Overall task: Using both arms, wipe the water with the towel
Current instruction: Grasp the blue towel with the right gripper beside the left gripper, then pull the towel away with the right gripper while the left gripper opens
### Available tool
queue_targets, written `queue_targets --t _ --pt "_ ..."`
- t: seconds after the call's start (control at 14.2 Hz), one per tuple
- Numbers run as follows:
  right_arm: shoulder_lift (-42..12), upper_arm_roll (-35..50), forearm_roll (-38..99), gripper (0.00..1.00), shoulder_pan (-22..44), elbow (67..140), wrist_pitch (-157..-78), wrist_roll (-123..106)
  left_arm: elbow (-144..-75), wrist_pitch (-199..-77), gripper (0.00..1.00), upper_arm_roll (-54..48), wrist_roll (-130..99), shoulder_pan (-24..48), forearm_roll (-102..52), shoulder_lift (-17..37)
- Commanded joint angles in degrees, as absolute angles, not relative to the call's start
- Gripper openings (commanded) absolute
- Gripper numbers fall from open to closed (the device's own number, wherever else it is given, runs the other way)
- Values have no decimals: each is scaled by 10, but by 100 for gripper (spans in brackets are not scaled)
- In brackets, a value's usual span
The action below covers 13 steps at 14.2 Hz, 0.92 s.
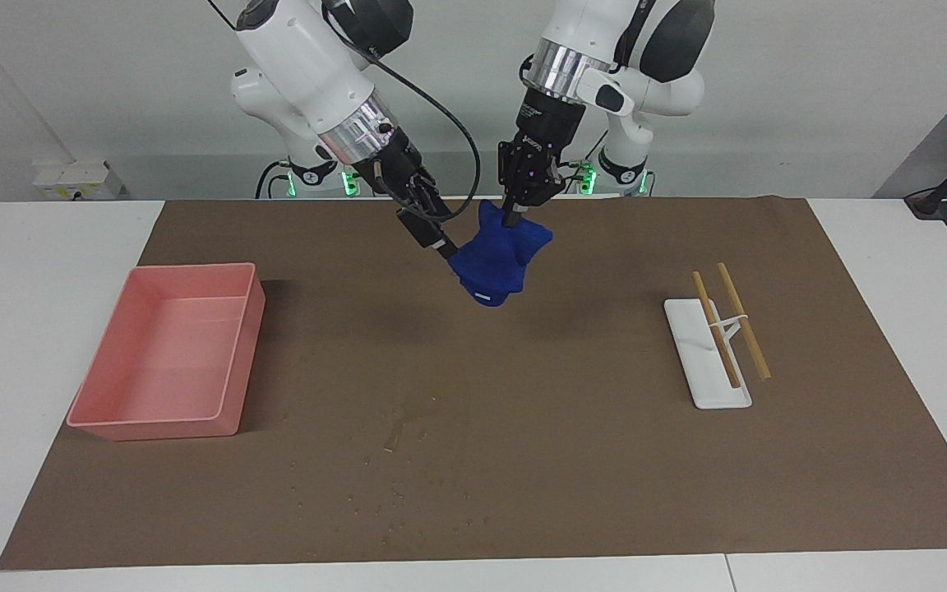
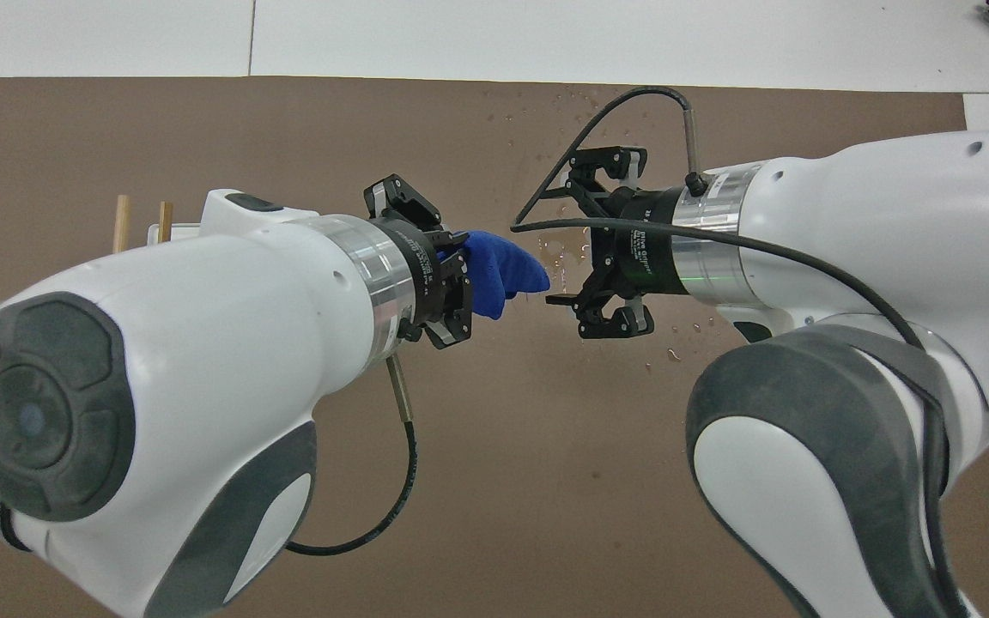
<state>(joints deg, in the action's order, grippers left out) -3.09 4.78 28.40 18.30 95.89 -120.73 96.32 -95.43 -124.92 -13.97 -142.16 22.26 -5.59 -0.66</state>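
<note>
Heads up: your left end effector (image 1: pixel 511 219) is pinching just 1 corner of the towel (image 1: pixel 496 260), bunched and dangling below it, off the table (image 1: pixel 523 460). Right end effector (image 1: pixel 435 238) gapes wide alongside. It could slip before reaching the water (image 1: pixel 414 415).

A brown mat (image 1: pixel 605 460) covers most of the white table (image 1: pixel 38 271). A pink rectangular bin (image 1: pixel 169 353) sits on the mat at the right arm's end, its rim close to the mat's edge. A white tray (image 1: pixel 704 362) lies on the mat toward the left arm's end, well apart from the bin. Two wooden sticks (image 1: pixel 728 325) rest slantwise across the tray, side by side, reaching past its edge nearer the robots.
</note>
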Motion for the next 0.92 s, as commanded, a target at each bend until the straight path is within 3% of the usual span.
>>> queue_targets --t 0.0,0.28,0.56,0.71,0.85 --pt "-25 54 290 96 180 976 -1227 1032 -957 -1256 0 -132 -1433 234 -44 -9" --pt "-25 55 297 96 189 1002 -1256 1055 -955 -1264 0 -132 -1442 238 -45 -9" --pt "-47 56 338 82 206 1005 -1277 1057 -956 -1285 0 -133 -1493 244 -44 -9" --pt "-51 61 340 56 214 998 -1279 1057 -957 -1305 0 -133 -1506 248 -44 -8" --pt "-53 60 340 9 209 992 -1282 1057 -958 -1306 0 -133 -1506 248 -44 -8"
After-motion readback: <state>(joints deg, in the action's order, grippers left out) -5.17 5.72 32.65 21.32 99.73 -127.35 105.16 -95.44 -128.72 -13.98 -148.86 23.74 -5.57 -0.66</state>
